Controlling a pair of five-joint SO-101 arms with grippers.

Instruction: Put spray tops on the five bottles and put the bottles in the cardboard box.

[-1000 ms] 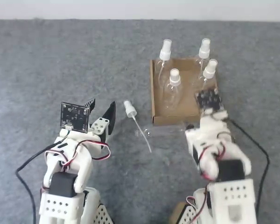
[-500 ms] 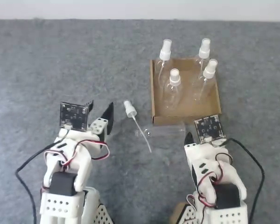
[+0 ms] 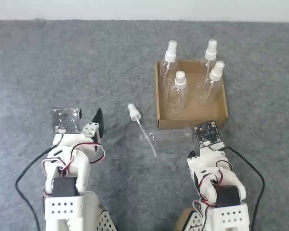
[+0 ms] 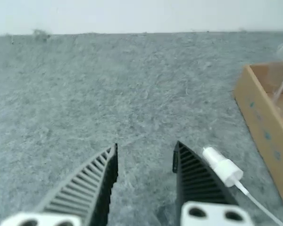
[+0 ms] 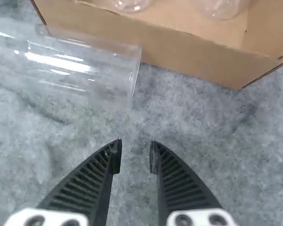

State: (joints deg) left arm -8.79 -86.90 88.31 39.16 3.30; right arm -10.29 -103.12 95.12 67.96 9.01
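Lying sideways on fuzzy grey carpet (image 3: 62,62), the uncapped clear plastic bottle (image 5: 70,66) sits just beside the brown cardboard box (image 3: 190,123), where four capped bottles (image 3: 177,94) stand upright. A white spray top (image 3: 134,112) with a thin tube rests near it. The ribbed black left gripper (image 4: 144,150) is partly open; the right gripper (image 5: 134,148) is narrowly parted and empty.
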